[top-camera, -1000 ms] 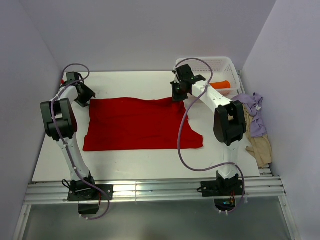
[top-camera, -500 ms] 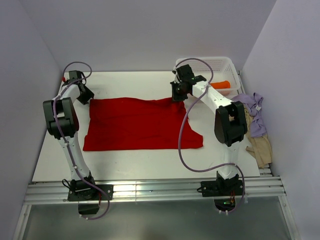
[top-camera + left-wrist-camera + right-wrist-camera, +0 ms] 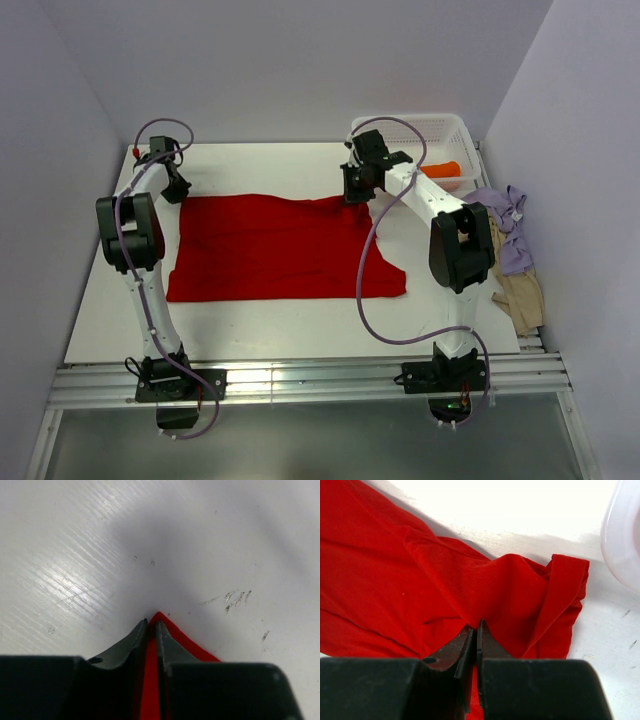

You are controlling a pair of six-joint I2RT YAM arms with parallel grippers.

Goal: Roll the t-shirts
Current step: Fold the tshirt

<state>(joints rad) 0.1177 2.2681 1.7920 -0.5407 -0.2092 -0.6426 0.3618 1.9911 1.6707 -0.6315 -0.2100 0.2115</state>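
The red t-shirt [image 3: 280,248] lies spread flat on the white table [image 3: 250,330]. My left gripper [image 3: 177,190] is at its far left corner. In the left wrist view the left gripper [image 3: 151,625] has its jaws closed on a thin strip of the red cloth [image 3: 192,645], whose tip pokes out past the fingertips. My right gripper [image 3: 352,192] is at the far right corner, where the cloth bunches. In the right wrist view the right gripper [image 3: 475,628] is shut on a fold of the red t-shirt [image 3: 420,575].
A white mesh basket [image 3: 455,128] stands at the far right with an orange cloth roll [image 3: 440,170] in it; its rim [image 3: 625,540] is close to my right gripper. A lavender t-shirt [image 3: 510,235] and a beige one [image 3: 520,295] lie at the table's right edge.
My left gripper has moved a little farther back along the left side to the shirt's far corner and closed on it. The right arm has not moved.
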